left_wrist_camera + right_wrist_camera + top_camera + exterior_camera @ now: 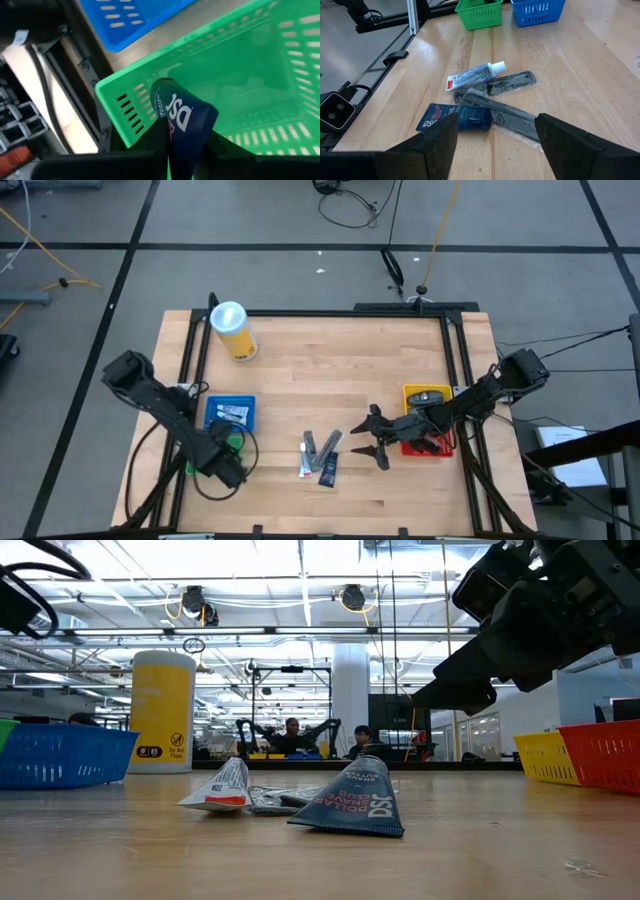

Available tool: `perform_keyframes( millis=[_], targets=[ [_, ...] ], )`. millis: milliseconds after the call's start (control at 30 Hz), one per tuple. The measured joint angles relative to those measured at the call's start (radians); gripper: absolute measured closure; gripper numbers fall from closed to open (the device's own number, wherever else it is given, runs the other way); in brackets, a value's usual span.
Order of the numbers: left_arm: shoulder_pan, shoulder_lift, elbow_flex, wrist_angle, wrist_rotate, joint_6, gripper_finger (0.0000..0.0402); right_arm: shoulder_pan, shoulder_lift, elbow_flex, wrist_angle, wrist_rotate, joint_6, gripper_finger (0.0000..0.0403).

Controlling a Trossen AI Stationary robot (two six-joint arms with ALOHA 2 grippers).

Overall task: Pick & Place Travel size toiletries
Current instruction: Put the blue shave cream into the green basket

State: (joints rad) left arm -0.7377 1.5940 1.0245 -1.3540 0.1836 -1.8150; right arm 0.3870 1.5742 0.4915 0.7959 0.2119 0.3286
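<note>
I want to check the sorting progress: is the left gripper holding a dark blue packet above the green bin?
Yes, in the left wrist view the left gripper is shut on a dark blue packet over the green bin.

We see a pale wood-grain worktop (330,370), a slotted green bin (260,65), a slotted blue bin (231,414), yellow (426,394) and red (430,444) bins, a dark blue white-lettered packet (181,120), a white red-tipped tube (474,75), dark combs (507,82), a yellow white-lidded cylinder (233,331)

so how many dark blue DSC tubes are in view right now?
2. One dark blue tube is held in the left gripper over the green bin. The other dark blue tube lies on the table below the open right gripper. Bins may hide more.
</note>
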Motion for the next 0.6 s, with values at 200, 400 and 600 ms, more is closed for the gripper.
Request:
perform_keyframes(
  millis=[200,400,600],
  targets=[
    [0.027,0.003,0.0,0.026,-0.049,0.129,0.029,0.0,0.0,0.0,0.0,-0.002,0.0,0.0147],
    [0.053,-0.037,0.0,0.019,-0.119,0.187,0.0206,0.0,0.0,0.0,0.0,-0.002,0.0,0.0147],
    [0.084,-0.105,0.052,0.039,-0.342,0.206,0.0169,0.001,0.0,0.0,0.0,-0.003,0.0,0.0147]
  ],
)
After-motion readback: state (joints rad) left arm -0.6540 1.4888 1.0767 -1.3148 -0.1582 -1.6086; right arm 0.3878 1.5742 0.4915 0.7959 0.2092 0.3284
